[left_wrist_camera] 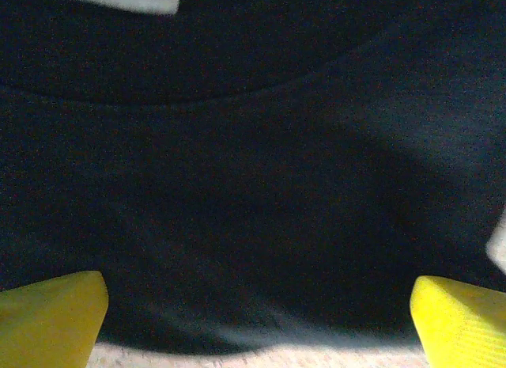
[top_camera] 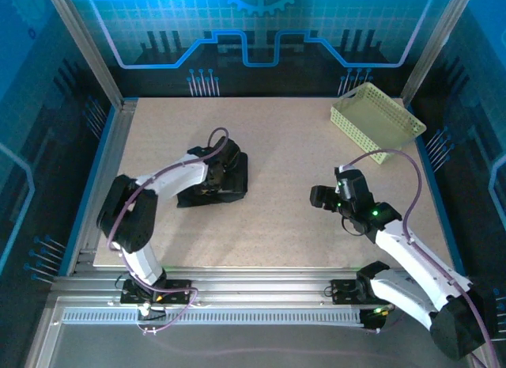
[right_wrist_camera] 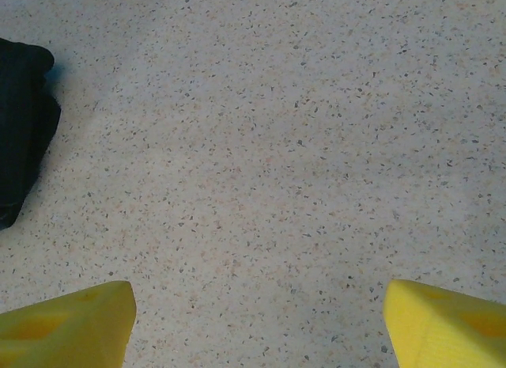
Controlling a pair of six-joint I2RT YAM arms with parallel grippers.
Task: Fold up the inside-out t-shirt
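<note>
left end effector (left_wrist_camera: 259, 309) hovering wide open over black t-shirt (left_wrist_camera: 253, 186), gripping nothing; right end effector (right_wrist_camera: 259, 320) hanging open above counter (right_wrist_camera: 277, 146).

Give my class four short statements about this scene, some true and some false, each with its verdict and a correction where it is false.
1. The t-shirt lies in the basket. False: it lies bunched on the table, apart from the basket.
2. The left gripper is open over the t-shirt. True.
3. The right gripper is shut on a sleeve. False: it is open over bare table.
4. The basket stands near the table's far right corner. True.
</note>
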